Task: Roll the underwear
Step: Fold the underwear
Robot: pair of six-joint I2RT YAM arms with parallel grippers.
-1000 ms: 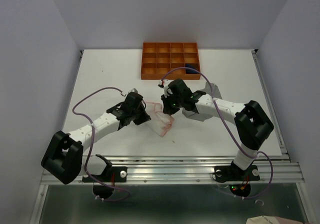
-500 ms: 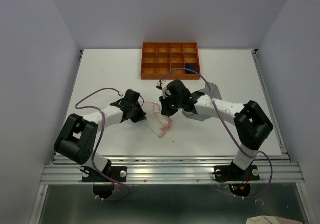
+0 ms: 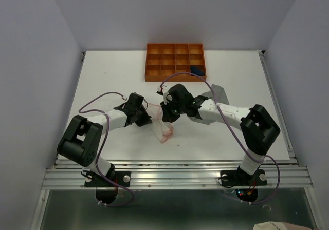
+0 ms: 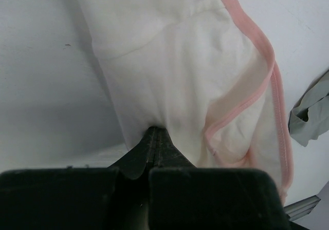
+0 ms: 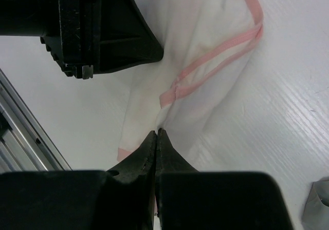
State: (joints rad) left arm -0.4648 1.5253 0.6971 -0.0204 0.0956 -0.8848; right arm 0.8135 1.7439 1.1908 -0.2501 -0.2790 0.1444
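1. The left fingers are pinched shut on a fold of the pink-trimmed underwear. The right fingers are clamped on its edge just beside them.
2. The cloth droops toward 6 o'clock, mid-tabletop, perhaps partly lifted.
3. For a good roll, lay it flat first and move both pinches together with even tension.
4. The arms reach in low from 7 and 4 o'clock, with the wrists nearly meeting.

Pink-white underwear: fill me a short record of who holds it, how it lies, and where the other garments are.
item: pink-white underwear, bunched between both grippers
left gripper: shut, pinching the cloth
right gripper: shut, pinching a fold
grey garment: on the table, partly behind the right arm
navy garment: in the orange tray, near-right compartment
rolled: not yet
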